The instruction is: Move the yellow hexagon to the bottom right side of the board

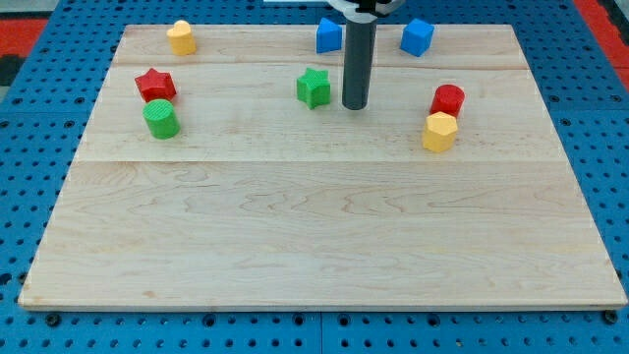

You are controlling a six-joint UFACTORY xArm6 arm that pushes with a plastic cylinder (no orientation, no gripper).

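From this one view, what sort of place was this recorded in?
Probably a lab bench set up for robot pushing trials: a pale wooden board lies on a blue perforated base, small coloured blocks like the yellow hexagon are scattered on it, and my tip stands beside the green star.

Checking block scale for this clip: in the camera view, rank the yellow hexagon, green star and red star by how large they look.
1. yellow hexagon, tallest-looking.
2-3. red star and green star: they look about alike, so I won't rank them.
All sit at similar depth; my tip touches none.
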